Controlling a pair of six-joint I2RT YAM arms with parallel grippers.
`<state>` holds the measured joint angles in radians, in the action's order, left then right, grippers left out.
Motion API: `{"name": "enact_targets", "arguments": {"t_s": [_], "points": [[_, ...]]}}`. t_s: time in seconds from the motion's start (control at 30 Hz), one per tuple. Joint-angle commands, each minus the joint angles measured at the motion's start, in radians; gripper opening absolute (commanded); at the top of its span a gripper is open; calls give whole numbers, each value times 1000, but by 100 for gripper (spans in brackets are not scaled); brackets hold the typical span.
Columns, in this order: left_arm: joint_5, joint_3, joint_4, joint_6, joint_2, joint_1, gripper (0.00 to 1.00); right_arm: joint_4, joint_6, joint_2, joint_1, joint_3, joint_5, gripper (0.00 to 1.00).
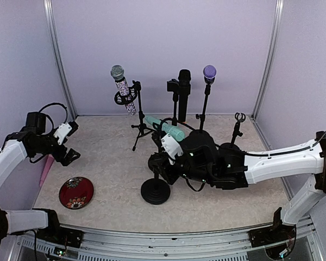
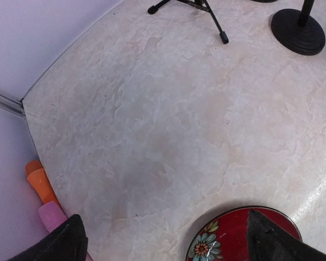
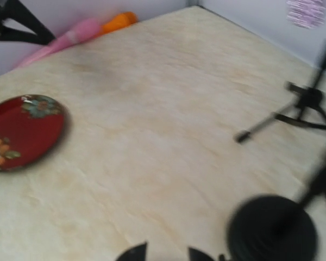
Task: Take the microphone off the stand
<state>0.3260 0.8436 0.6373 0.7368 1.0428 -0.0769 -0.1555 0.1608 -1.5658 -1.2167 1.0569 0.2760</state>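
Several microphones stand at the back in the top view: a glittery silver-headed one (image 1: 120, 85) on a tripod stand (image 1: 139, 117), a black one (image 1: 183, 87), a purple-headed one (image 1: 209, 72), and a teal one (image 1: 165, 126) tilted above a stand with a round black base (image 1: 155, 191). My right gripper (image 1: 155, 163) hangs low beside that stand's pole, below the teal microphone, open and empty; its fingertips (image 3: 133, 253) show a gap over bare table. My left gripper (image 1: 70, 156) is wide open and empty at the far left, above the table near a red plate.
A red flowered plate (image 1: 76, 192) lies front left; it also shows in the left wrist view (image 2: 244, 235) and right wrist view (image 3: 22, 130). Pink and orange pieces (image 2: 41, 187) lie against the left wall. An empty small clip stand (image 1: 238, 124) stands at the right.
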Motion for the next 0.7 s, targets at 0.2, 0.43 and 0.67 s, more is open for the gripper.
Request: {"name": "enact_targets", "arguments": {"t_s": [0.2,0.43,0.67], "points": [[-10,51,13,3,1,6,99,51,-13,318,162,-209,163,0],[-13,55,18,6,1,7,99,88,-79,368,363,-271,145,0],[-18,60,16,6,-1,8,99,21,-79,307,621,-311,-7,0]]}}
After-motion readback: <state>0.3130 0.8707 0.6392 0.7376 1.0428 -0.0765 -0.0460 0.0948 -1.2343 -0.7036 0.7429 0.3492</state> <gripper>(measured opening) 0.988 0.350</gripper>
